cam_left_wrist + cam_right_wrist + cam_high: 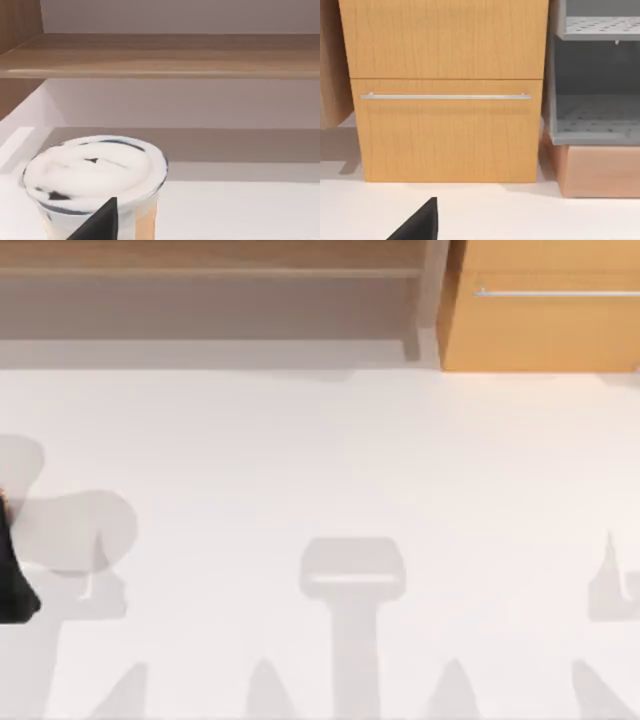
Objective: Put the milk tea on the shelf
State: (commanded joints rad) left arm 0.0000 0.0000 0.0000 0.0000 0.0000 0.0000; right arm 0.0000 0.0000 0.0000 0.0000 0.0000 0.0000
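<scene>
The milk tea (95, 170) is a clear cup with a white lid and tan drink. It stands close in front of my left gripper (100, 222) in the left wrist view, where a black part of the gripper overlaps its lower side. Whether the gripper touches the cup is unclear. Beyond the cup runs the shelf (175, 55), a light-brown board over a grey recess. In the top view the shelf (210, 270) lies along the back left, and my left arm (15, 575) sits at the far left edge. My right gripper (417, 222) faces the cabinet.
An orange-wood cabinet (545, 320) with a silver bar handle stands at the back right, beside the shelf's grey upright post (432, 300). The right wrist view shows this cabinet (445, 90) and a grey rack (595, 115) on a tan base. White table (330, 460) stretches in front.
</scene>
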